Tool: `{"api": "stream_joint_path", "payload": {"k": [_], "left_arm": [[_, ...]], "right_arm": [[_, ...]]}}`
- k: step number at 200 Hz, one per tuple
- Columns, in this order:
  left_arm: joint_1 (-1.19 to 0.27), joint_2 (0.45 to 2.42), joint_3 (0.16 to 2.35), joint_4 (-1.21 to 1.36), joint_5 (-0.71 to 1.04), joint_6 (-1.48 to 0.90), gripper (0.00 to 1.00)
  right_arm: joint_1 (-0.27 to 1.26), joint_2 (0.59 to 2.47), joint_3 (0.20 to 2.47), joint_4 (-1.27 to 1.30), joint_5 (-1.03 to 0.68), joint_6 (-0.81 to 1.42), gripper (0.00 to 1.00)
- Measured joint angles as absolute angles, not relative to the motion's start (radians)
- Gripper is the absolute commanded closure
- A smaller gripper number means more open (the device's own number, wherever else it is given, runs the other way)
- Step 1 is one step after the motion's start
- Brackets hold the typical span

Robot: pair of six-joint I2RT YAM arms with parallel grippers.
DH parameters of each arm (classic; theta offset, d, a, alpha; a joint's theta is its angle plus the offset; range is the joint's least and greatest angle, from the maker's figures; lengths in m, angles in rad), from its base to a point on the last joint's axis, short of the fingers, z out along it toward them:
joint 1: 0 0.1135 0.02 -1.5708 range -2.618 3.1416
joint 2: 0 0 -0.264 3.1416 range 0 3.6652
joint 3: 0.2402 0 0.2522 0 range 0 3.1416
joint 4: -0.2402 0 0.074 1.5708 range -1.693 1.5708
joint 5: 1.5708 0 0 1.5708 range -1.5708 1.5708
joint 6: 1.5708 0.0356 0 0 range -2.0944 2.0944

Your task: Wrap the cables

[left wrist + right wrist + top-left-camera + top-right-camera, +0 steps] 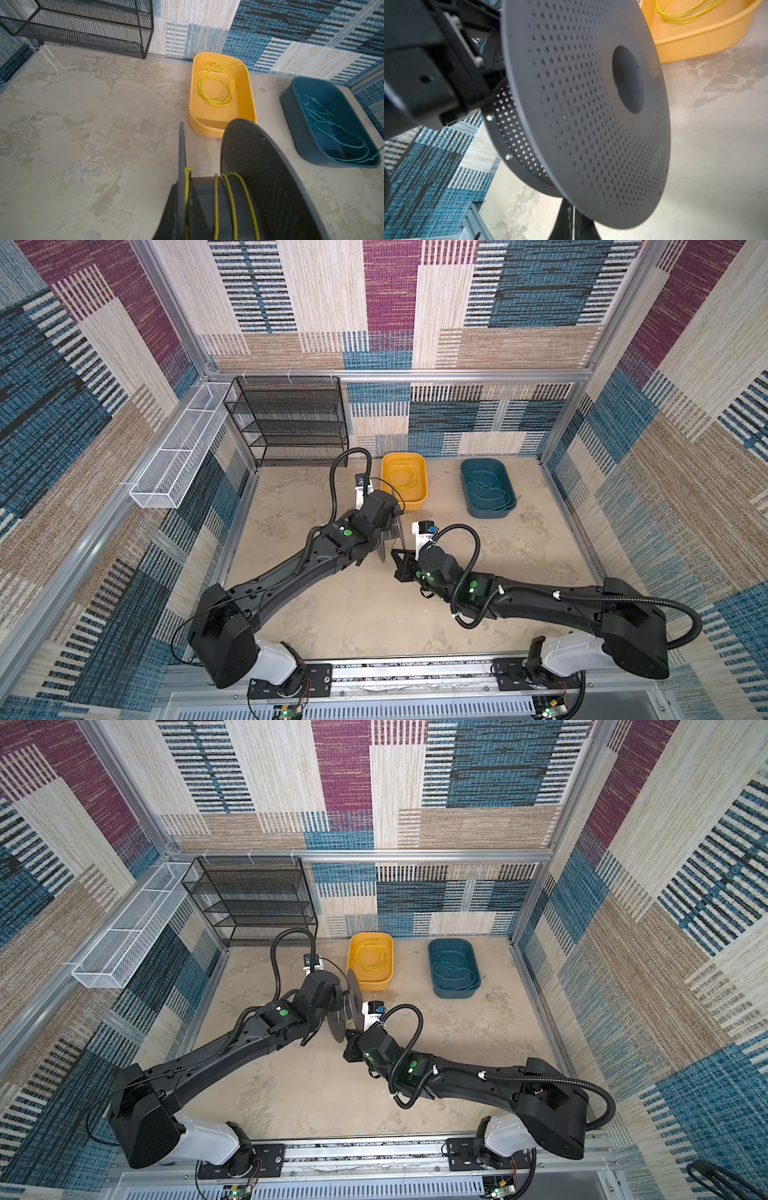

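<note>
Nearest on the table [353,614], my right jaws are closed. In the right wrist view the fingers [564,224] press together with only a thin pale line between them, and their tips sit right under the lower rim of the grey spool [581,124]. I cannot tell whether they pinch anything. The spool is just beyond them, near the middle of the table. Both its perforated flanges stand on edge, and in a top view it shows as two thin discs [352,992] between my wrists. My left jaws are closed on the spool from its left side. The left wrist view looks straight along the left flange but does not show the pads. A yellow cable [216,203] makes a few spaced turns round the spool's core, and one more strand lies against the left flange. Farther back, slightly right of the spool, the yellow bin [405,502] holds the loose yellow cable [214,87], which lies in round loops on its floor. Right of it and apart from it, the blue bin [488,510] holds a tangle of teal cables [324,116]. At the far left the black mesh shelf [291,423] stands against the back wall, and the white wire basket [174,464] hangs on the left wall.
</note>
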State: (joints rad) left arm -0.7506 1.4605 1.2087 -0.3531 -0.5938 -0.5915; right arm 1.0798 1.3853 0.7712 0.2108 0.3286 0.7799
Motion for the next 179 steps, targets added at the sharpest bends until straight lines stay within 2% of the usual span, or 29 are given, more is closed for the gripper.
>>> {"api": "stream_joint_path", "payload": {"k": [106, 179], "left_arm": [[-0.754, 1.551, 1.283, -0.424, -0.514, -0.546, 1.0], [-0.801, 1.554, 1.249, -0.376, -0.553, -0.441, 1.0]], "right_arm": [[1.1, 1.393, 0.859, 0.06, 0.43, 0.529, 1.0], [1.102, 1.444, 0.918, 0.004, 0.477, 0.393, 1.0]]}}
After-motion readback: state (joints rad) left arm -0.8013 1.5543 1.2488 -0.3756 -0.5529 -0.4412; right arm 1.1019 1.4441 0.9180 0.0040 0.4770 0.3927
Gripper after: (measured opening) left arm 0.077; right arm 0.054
